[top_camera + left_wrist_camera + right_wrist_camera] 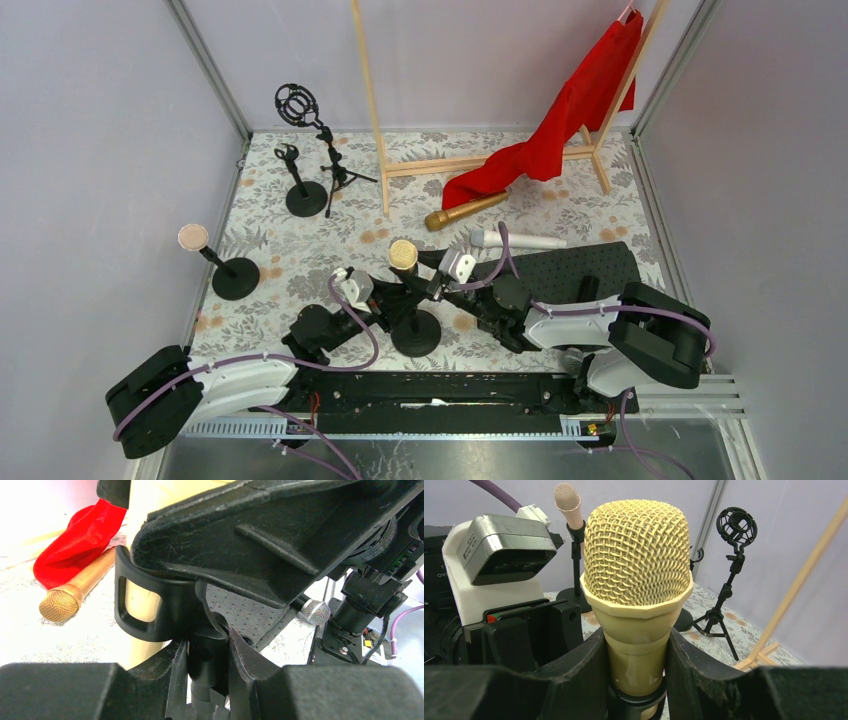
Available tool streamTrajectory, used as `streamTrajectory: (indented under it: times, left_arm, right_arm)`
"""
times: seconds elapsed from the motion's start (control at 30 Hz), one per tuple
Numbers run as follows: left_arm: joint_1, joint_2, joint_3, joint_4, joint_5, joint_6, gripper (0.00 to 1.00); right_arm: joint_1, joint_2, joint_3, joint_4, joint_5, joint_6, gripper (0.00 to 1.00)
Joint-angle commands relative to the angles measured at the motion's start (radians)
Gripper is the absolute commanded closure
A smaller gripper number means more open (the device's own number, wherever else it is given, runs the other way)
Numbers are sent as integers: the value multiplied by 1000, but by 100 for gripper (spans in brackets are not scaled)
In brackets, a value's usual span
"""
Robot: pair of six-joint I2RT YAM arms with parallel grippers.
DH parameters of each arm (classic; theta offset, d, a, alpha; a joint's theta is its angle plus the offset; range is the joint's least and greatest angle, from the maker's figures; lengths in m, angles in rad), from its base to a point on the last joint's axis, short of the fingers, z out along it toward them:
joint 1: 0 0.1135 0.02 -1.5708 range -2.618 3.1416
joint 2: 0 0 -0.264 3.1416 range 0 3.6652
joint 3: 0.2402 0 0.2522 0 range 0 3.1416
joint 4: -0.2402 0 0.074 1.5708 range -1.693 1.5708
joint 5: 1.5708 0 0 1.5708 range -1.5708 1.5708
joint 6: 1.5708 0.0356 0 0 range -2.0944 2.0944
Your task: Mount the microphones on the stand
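Observation:
The pale yellow microphone (402, 255) stands upright in the clip of a round-based stand (416, 333) at the front middle. My right gripper (427, 283) is shut on its body just below the head (636, 570), above the black clip ring. My left gripper (390, 298) is shut on the stand's post (207, 655) under the clip (145, 615). The pink microphone (193, 237) sits upright in its stand at the left. The gold microphone (465, 211) and the white microphone (518, 240) lie on the table behind the grippers.
An empty small stand (300, 190) and a tripod stand with a shock mount (297, 104) are at the back left. A wooden rack (480, 160) with a red cloth (560, 120) is at the back. A black perforated pad (570, 270) lies at the right.

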State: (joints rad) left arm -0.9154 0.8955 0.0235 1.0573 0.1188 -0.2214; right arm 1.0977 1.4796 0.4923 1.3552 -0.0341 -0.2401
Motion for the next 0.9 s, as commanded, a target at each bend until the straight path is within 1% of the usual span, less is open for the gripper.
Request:
streamTrajectory:
  times: [0.0,0.27,0.6,0.7,0.8,0.87]
  left_arm:
    - [6,0,-56,-55,-53,39,100]
    - [6,0,-55,-58,-56,35,100]
    - [6,5,-49,-61,-61,28,100]
    - [6,16,-41,-61,-58,27,100]
    - [6,30,-35,-59,-53,26,100]
    - [7,38,-33,-56,-49,24,100]
  right_arm:
    - [-9,104,-127,-633,25,-14,100]
    - [-9,3,-49,-746,27,-69,100]
    - [-9,-135,13,-766,-3,-70,72]
    - [-9,-174,37,-757,-23,-78,66]
    - [-9,-205,56,-727,-45,-77,54]
    - [-9,-220,74,-711,-65,-75,48]
